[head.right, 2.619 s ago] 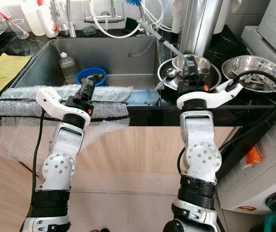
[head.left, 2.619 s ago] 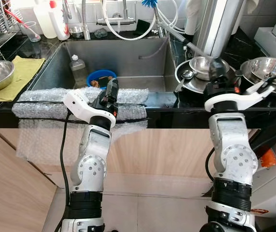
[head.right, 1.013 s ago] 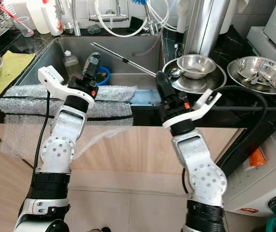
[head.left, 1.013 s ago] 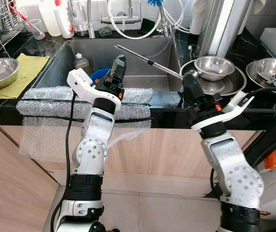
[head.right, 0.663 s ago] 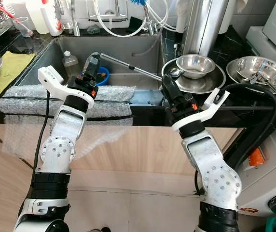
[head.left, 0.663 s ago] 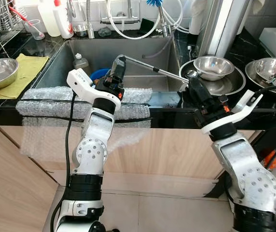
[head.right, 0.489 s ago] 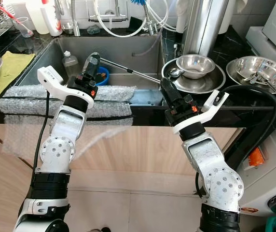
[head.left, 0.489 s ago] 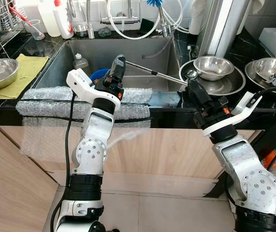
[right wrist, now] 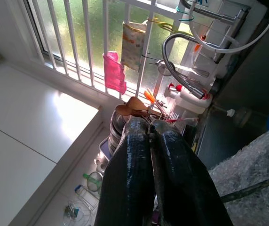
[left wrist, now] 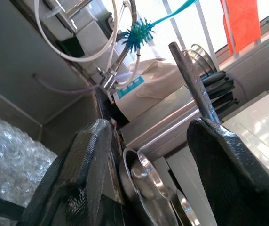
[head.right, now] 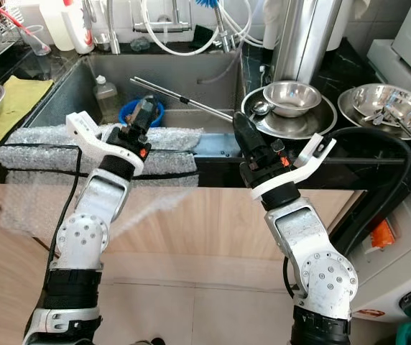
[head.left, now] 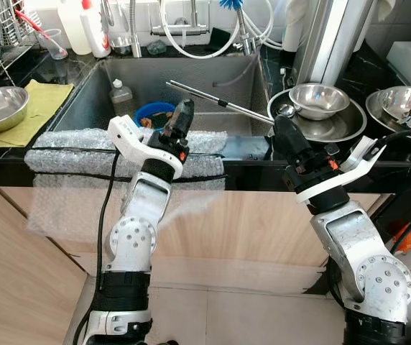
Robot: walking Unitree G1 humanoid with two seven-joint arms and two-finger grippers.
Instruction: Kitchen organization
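A long thin steel rod (head.left: 220, 100) slants over the sink (head.left: 191, 72), its free end toward the left. My right gripper (head.left: 279, 123) is shut on its near end by the sink's right corner. In the right wrist view the fingers (right wrist: 137, 141) are pressed together. My left gripper (head.left: 185, 108) hovers open above the bubble wrap (head.left: 76, 140) on the sink's front edge, just below the rod. The left wrist view shows the rod (left wrist: 193, 80) beyond its spread fingers (left wrist: 87, 155).
A blue bowl (head.left: 155, 113) and a plastic bottle (head.left: 121, 92) sit in the sink. Stacked steel bowls (head.left: 319, 97) with a ladle (head.left: 284, 110) stand right of it, more steel ware (head.left: 407, 104) farther right. A steel bowl (head.left: 1, 108) rests on a yellow cloth (head.left: 37, 100) at left.
My left gripper has moved higher and a little right, away from the rod's free end. The rod's free end has swung down and left. The right gripper still grips it.
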